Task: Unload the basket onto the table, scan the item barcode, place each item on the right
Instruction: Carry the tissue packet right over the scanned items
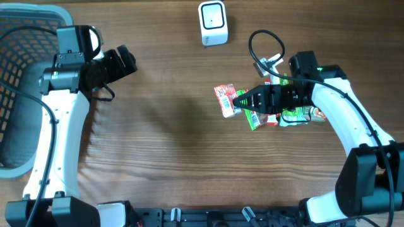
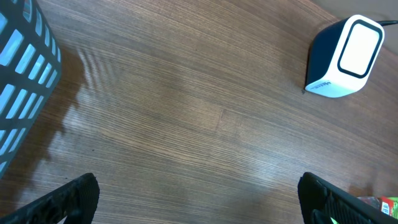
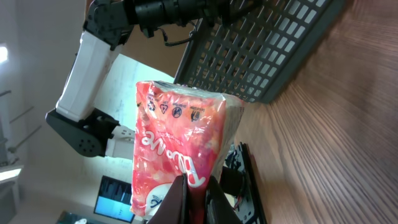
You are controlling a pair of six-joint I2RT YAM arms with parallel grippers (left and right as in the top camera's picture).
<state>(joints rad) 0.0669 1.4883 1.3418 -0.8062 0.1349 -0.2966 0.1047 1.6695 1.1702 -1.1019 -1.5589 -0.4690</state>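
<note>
Several packets (image 1: 294,115) beneath R gripper (image 1: 237,101) w/ red pouch (image 1: 225,99); scanner (image 1: 213,23) nearby.

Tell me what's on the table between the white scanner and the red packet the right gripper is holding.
Nothing: in the overhead view, only bare table lies between the scanner and the red packet.

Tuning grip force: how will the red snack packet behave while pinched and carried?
Probably floppy: the red snack packet looks crinkled and puffy above the right pincer. Likely light, held by one edge. Its glossy film may slip.
</note>
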